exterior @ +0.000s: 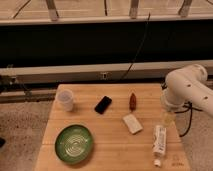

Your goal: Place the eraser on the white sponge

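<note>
The eraser (103, 104) is a small flat black block lying on the wooden table (105, 150), near the middle toward the back. The white sponge (132, 123) is a cream rectangular block lying flat, a little to the right of and in front of the eraser, apart from it. My white arm (185, 87) comes in from the right. Its gripper (167, 119) hangs over the table's right edge, to the right of the sponge and high up, holding nothing that I can see.
A white cup (65, 99) stands at the back left. A green plate (74, 143) lies at the front left. A reddish-brown elongated object (133, 100) lies behind the sponge. A white tube with green print (159, 142) lies at the front right. A dark wall and rail run behind the table.
</note>
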